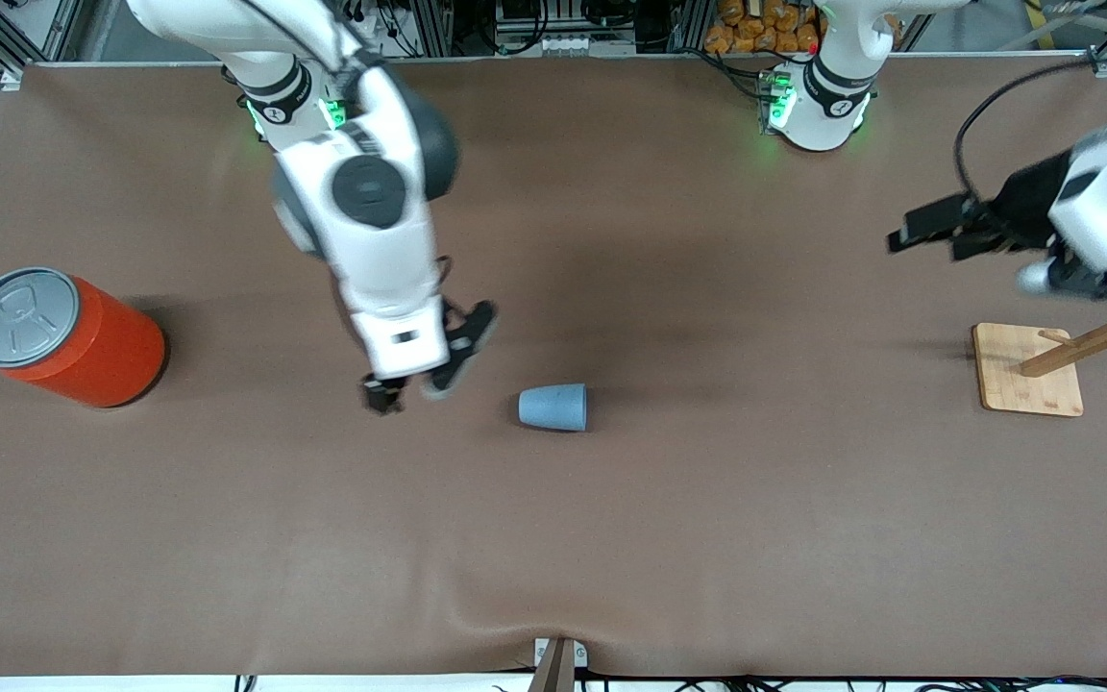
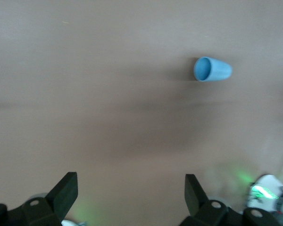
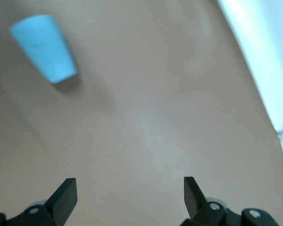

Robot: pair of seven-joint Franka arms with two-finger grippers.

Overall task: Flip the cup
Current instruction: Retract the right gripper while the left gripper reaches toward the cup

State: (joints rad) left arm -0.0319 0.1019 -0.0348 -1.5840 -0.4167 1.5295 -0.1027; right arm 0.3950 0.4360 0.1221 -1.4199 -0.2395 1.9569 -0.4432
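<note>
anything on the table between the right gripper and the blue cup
Nothing: in the front view only bare brown table separates the open right gripper from the cup, which lies on its side. The left gripper waits over the wooden stand's end.

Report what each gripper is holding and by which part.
Nothing is held. The right gripper is open over the table beside the cup, which lies on its side. The left gripper is open, waiting above the wooden rack.

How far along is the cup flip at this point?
Nothing looks done: the cup lies on its side on the table, untouched. The right gripper, fingers open, is beside it toward the right arm's end, empty. The left gripper, open, waits above the wooden rack. Grasping and flipping remain.
</note>
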